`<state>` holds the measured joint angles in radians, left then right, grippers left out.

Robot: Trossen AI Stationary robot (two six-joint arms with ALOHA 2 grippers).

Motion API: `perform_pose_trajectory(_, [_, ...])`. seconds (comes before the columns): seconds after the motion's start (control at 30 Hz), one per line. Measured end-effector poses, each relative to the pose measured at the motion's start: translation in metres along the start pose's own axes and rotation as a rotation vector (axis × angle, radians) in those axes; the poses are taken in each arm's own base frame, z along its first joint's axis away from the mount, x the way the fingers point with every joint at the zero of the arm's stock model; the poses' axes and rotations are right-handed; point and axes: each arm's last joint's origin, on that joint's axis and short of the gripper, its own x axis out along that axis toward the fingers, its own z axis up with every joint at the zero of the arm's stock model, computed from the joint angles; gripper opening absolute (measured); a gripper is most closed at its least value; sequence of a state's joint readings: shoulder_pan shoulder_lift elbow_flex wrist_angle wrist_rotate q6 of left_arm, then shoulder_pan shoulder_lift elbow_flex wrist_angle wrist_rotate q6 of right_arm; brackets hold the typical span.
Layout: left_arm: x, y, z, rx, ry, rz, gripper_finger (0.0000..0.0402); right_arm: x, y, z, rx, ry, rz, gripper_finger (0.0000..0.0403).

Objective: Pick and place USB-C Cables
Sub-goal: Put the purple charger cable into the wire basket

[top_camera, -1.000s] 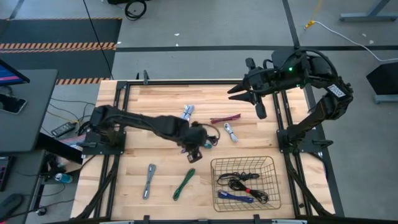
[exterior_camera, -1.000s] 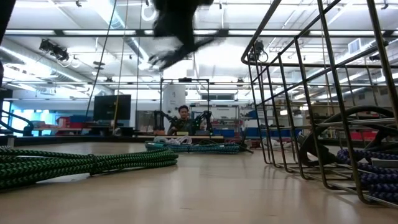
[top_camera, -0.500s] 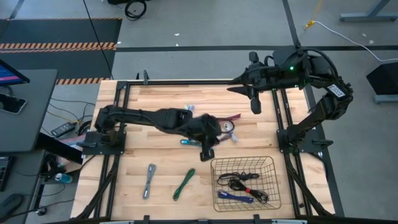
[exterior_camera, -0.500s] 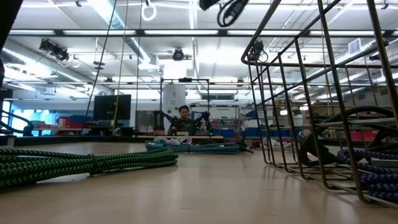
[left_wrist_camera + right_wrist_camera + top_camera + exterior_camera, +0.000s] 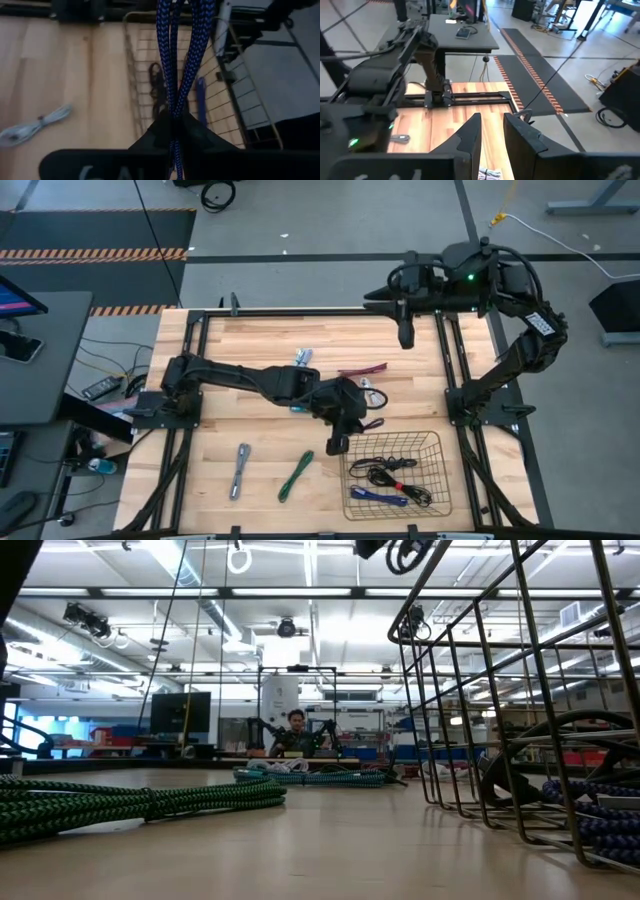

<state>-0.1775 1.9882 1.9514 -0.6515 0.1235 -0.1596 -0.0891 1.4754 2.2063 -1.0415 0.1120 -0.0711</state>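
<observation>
Beside brass wire basket (image 5: pixel 392 473), left gripper (image 5: pixel 340 442) fingers closed on blue braided cable (image 5: pixel 182 60), held up ready for drop. Right gripper (image 5: pixel 405 335) waits at far desk (image 5: pixel 250 350) edge, fingers slightly apart, empty.

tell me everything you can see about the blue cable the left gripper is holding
The blue cable is a thin braided cord, dark blue, folded into several parallel strands. The left gripper is shut on it, pinching the bundle so its strands run out past the fingers. It hangs above the table beside the far left corner of the wire basket, not yet inside it. Nothing else touches it.
</observation>
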Motion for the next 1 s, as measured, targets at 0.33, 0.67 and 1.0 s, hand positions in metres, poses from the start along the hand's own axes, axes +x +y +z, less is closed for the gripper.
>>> perform_pose_trajectory(0.33, [0.020,-0.015,-0.003,0.062,-0.018,-0.151,0.0018,0.001,-0.006,0.000,0.082,-0.001,-0.026,0.0087])
perform_pose_trajectory(0.67, [0.073,-0.018,-0.017,-0.072,-0.022,-0.194,0.0018,0.001,-0.005,0.001,0.093,-0.017,0.033,0.0087])
perform_pose_trajectory(1.0, [0.123,-0.011,-0.043,-0.104,0.019,-0.170,0.0018,0.001,-0.003,0.001,0.104,-0.018,0.068,0.0087])
